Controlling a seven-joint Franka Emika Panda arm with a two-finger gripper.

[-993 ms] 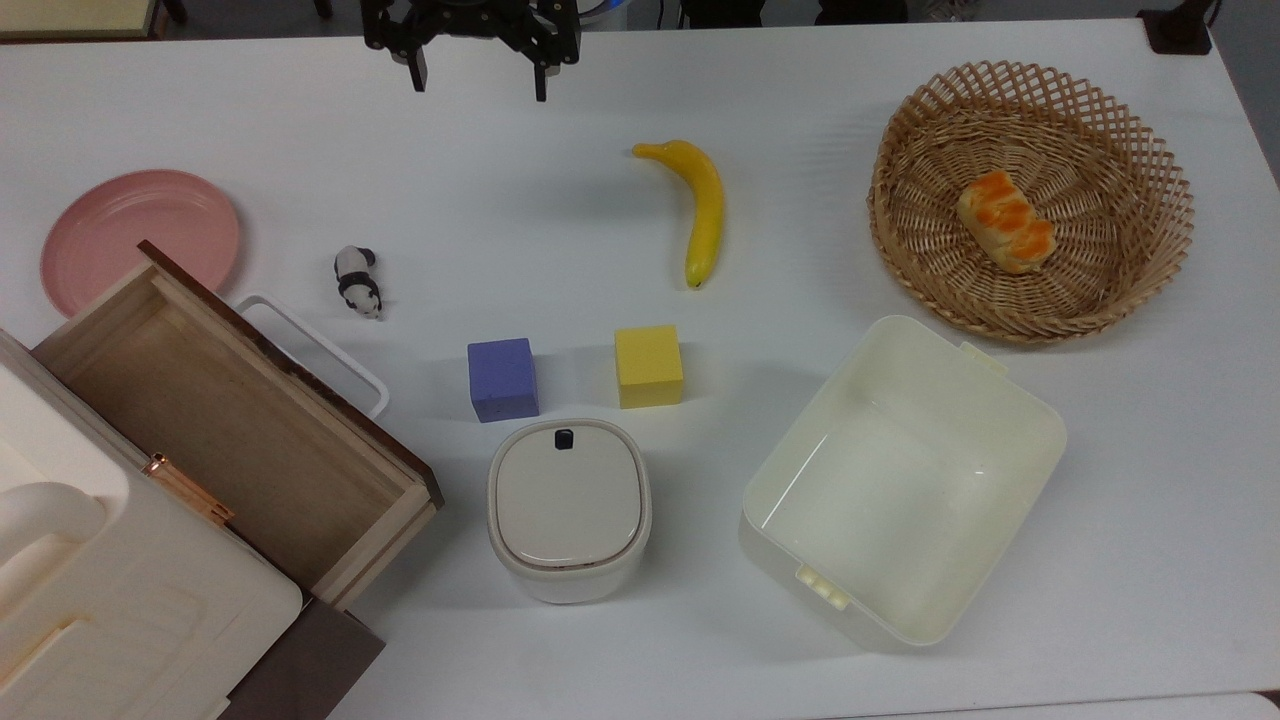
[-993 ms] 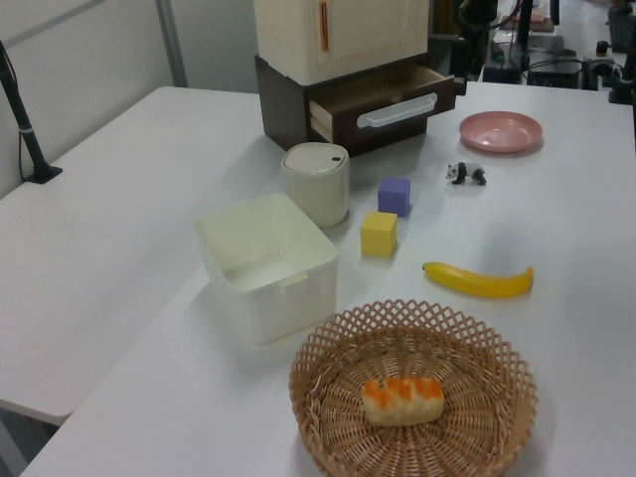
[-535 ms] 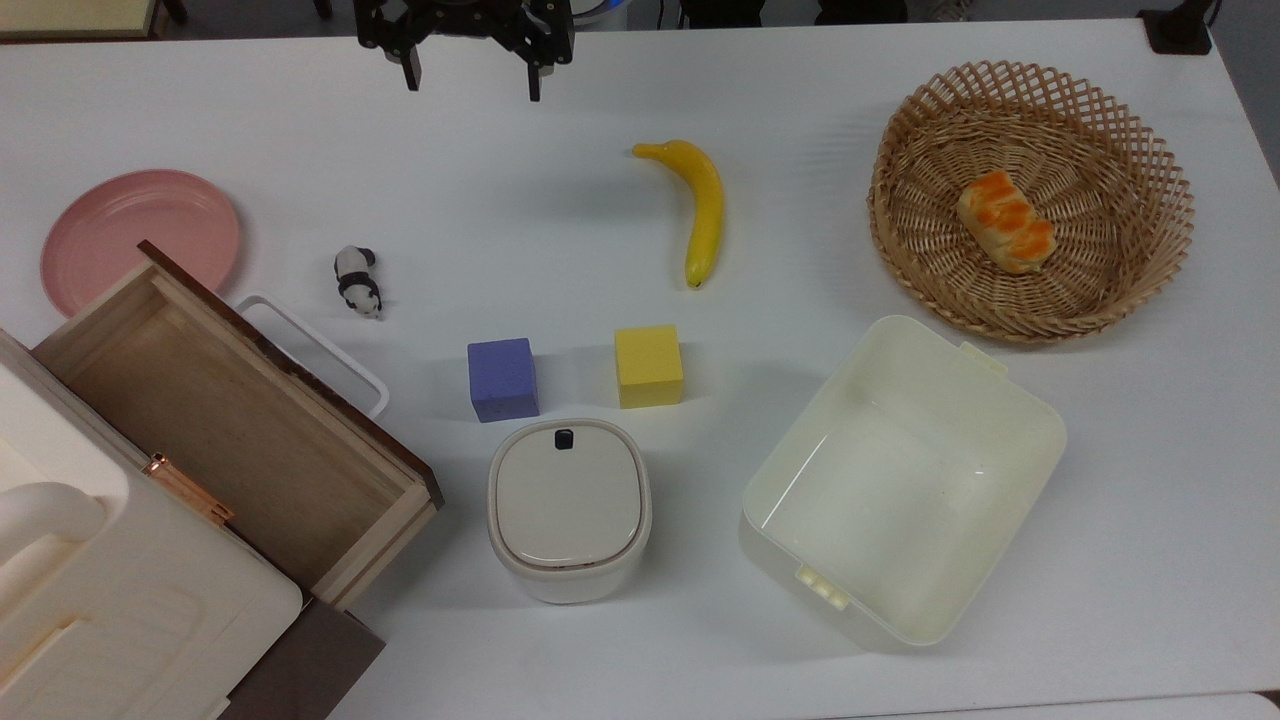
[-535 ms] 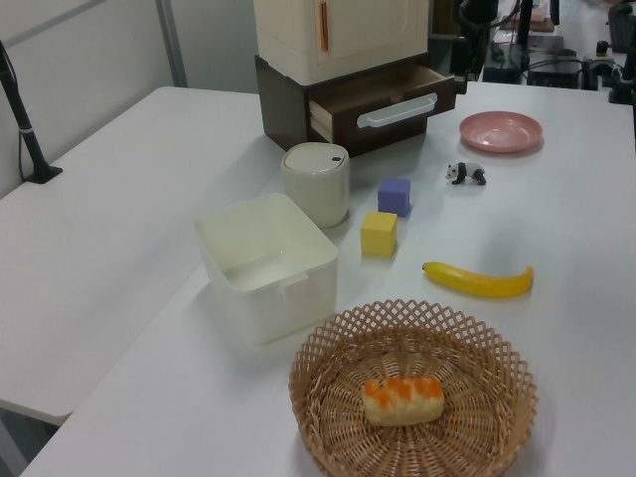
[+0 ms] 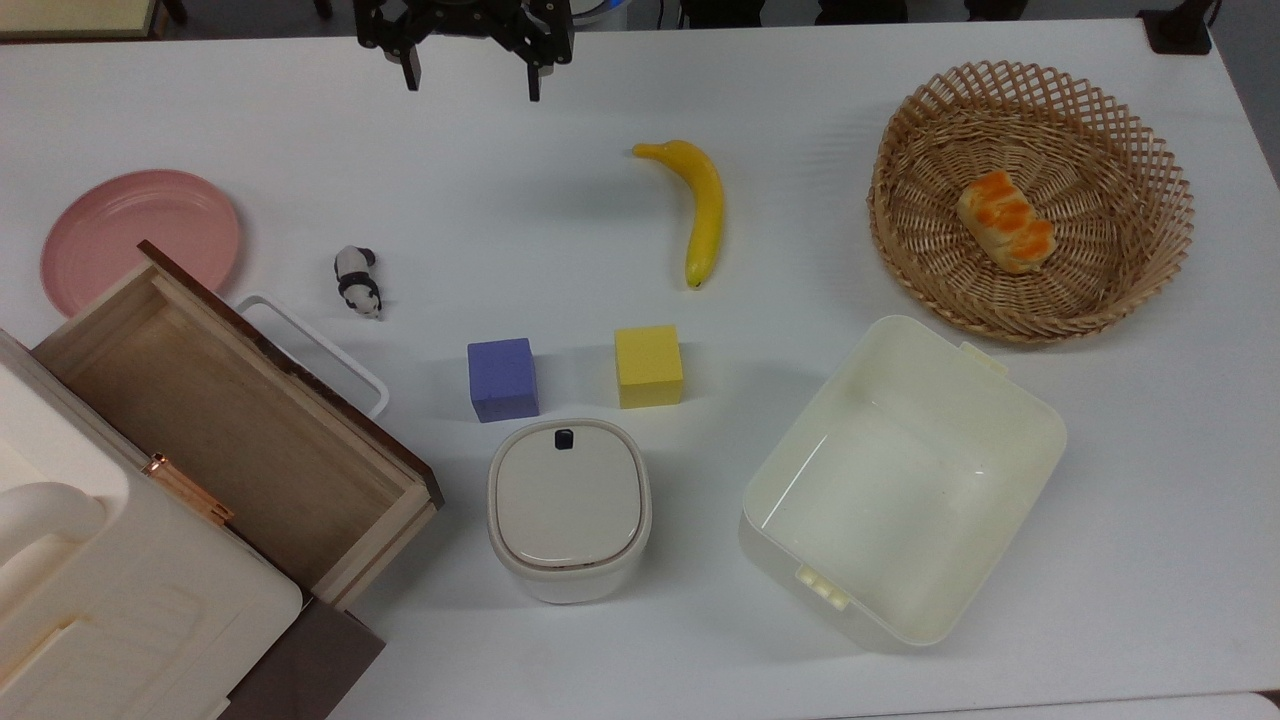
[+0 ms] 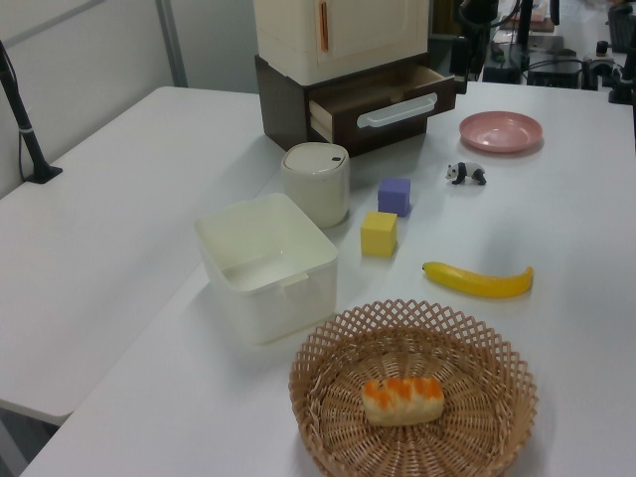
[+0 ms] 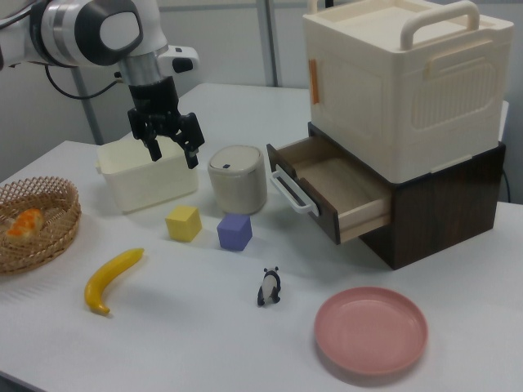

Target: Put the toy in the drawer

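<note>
Task status: not yet begun, as judged from the layout.

- Toy (image 5: 357, 281): a small black-and-white panda figurine, found standing on the bare table (image 5: 560, 200), untouched. It is placed near the white loop handle of the drawer (image 5: 240, 420), between the pink plate (image 5: 135, 235) and the purple cube (image 5: 502, 378).
- Drawer: pulled open from the dark cabinet under the cream box (image 7: 404, 86); its light-wood interior is seen bare, so nothing has been deposited.
- Gripper (image 7: 170, 143): held high above the table, well apart from the toy; fingers (image 5: 410, 70) are spread, with nothing between them.
- Remaining steps, as judged: the gripper is to be brought over and down to the toy, the toy pinched and lifted, carried over the drawer's front panel, and released inside.
</note>
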